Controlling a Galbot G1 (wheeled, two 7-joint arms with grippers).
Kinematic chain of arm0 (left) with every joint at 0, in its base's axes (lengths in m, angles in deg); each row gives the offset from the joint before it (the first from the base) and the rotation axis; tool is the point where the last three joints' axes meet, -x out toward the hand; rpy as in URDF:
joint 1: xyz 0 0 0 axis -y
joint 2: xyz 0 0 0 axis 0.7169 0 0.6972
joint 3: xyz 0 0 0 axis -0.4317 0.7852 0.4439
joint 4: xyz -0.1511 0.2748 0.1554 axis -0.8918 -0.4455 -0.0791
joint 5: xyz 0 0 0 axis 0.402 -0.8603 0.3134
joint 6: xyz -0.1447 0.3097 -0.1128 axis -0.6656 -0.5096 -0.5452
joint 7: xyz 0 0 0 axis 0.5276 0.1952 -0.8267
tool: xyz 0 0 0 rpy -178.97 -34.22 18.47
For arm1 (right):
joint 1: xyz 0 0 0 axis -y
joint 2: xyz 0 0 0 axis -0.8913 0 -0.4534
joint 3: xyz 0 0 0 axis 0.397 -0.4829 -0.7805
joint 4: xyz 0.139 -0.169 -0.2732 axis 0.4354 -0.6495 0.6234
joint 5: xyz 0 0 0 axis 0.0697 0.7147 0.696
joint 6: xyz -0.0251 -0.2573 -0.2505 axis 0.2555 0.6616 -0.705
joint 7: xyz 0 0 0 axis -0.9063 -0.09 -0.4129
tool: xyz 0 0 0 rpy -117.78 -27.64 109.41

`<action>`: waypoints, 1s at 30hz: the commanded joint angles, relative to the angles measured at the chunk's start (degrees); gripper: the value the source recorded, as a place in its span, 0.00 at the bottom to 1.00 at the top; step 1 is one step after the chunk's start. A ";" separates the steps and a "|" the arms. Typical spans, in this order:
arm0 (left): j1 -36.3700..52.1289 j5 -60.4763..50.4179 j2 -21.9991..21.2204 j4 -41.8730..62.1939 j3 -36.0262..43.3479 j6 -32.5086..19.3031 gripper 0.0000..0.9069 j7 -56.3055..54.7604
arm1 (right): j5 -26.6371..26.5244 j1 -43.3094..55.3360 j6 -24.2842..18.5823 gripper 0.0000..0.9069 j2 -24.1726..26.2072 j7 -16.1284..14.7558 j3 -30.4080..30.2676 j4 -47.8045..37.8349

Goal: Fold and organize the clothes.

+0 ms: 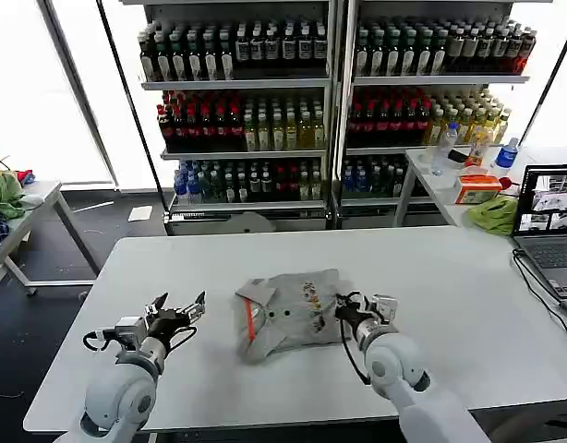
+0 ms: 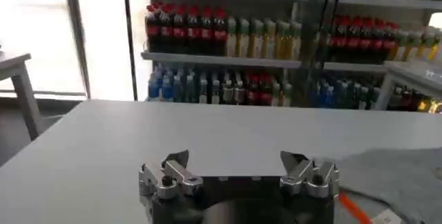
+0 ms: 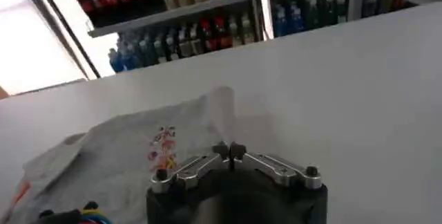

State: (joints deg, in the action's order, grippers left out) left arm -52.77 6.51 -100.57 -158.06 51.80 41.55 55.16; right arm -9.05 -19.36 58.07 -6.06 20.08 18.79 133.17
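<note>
Folded into a rough rectangle, the grey shirt (image 1: 288, 314) lies mid-table, collar and orange stripe at its nine o'clock. Right gripper (image 1: 346, 310), jaws pressed together, touches its three o'clock edge, probably for folding. Left gripper (image 1: 177, 312) waits spread beyond nine o'clock.

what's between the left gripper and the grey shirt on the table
Nothing: in the head view, only bare white table lies between the open left gripper and the grey shirt.
</note>
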 commanded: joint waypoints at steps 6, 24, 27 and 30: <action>-0.38 -0.19 -0.35 -0.25 0.10 0.02 1.00 0.18 | 14.18 -0.57 -0.25 1.00 2.24 -4.58 6.48 -4.67; -1.20 -1.47 -1.42 -0.26 0.50 -0.01 1.00 0.42 | -3.18 -14.75 0.05 1.00 4.27 0.08 5.42 18.38; -1.66 -1.58 -1.48 -0.55 0.28 -0.01 1.00 0.43 | -6.21 -14.96 0.08 1.00 5.29 1.63 4.91 17.06; -2.14 -1.92 -1.57 -0.59 0.14 -0.07 1.00 0.52 | -6.93 -15.43 0.06 1.00 6.34 1.70 4.92 16.19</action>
State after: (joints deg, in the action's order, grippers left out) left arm -54.14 4.93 -101.97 -158.52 52.10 41.57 55.57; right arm -7.72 -30.82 58.16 -1.72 19.42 24.06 145.82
